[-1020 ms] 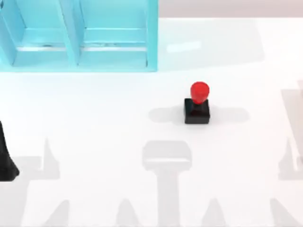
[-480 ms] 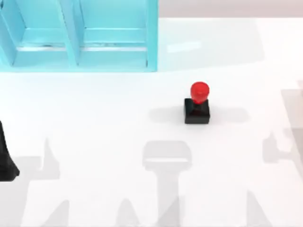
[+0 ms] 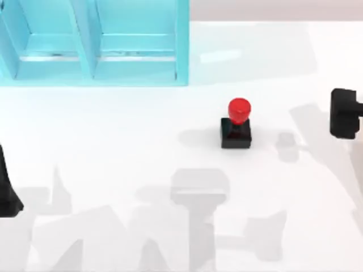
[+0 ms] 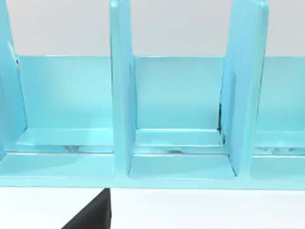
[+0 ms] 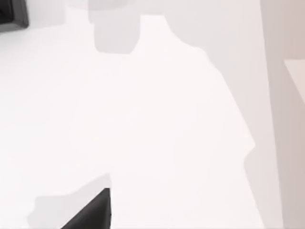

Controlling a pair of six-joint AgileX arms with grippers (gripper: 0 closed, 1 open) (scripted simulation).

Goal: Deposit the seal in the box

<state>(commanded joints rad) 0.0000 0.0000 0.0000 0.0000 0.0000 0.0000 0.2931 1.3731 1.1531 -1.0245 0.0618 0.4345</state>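
The seal (image 3: pixel 237 126), a black square block with a glossy red knob, stands upright on the white table right of centre. The box (image 3: pixel 181 45) is a light blue open case with upright dividers at the back left, and its compartments (image 4: pixel 121 95) face the left wrist camera. My right gripper (image 3: pixel 345 113) shows as a dark block at the right edge, well clear of the seal. My left gripper (image 3: pixel 7 192) is parked at the left edge. A black corner (image 5: pixel 12 14) sits at the rim of the right wrist view; I cannot tell what it is.
Grey arm shadows lie across the front of the white table (image 3: pixel 113 141). The open stretch between the seal and the box holds nothing. The back edge of the table runs behind the box.
My right arm has come into the top view from the right edge, and its shadows have slid leftward across the table. The seal and my left arm have not moved.
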